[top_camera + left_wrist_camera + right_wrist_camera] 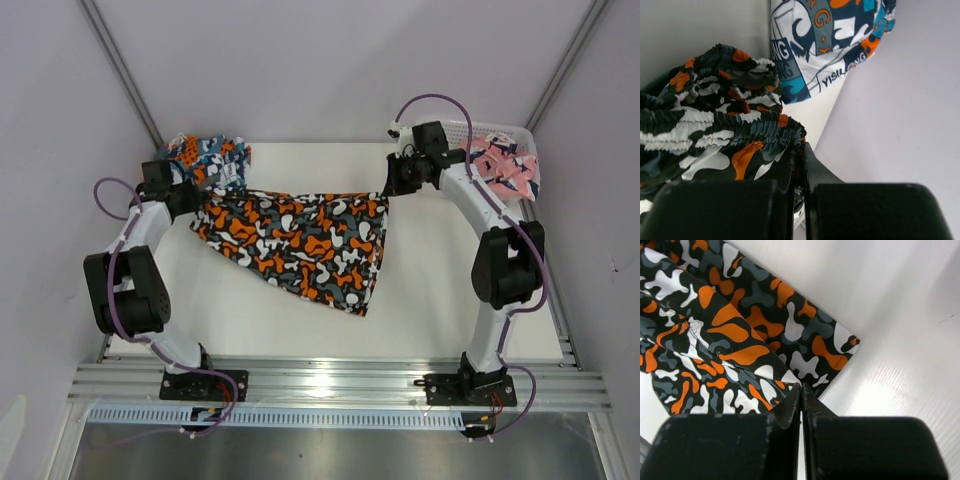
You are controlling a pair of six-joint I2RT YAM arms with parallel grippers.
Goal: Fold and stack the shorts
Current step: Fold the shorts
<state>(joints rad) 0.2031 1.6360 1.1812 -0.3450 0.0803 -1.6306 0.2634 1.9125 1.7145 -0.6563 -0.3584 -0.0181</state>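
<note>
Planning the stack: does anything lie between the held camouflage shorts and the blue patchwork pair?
Nothing visible does. The camouflage shorts, pinched by the left gripper and right gripper, hang right beside the blue patchwork pair.

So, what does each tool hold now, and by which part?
Both hold the camouflage shorts, stretched between them. The left tool pinches the elastic waistband; the right tool pinches the fabric edge near a hem corner.

The camo shorts (300,245) are hanging stretched out between the two arms, left gripper (197,203) pinching one top corner and right gripper (392,190) pinching the other. Blue patchwork shorts (208,158) are sitting bunched at the far left, and pink shorts (505,168) are lying in the white basket (455,128) far right.
</note>
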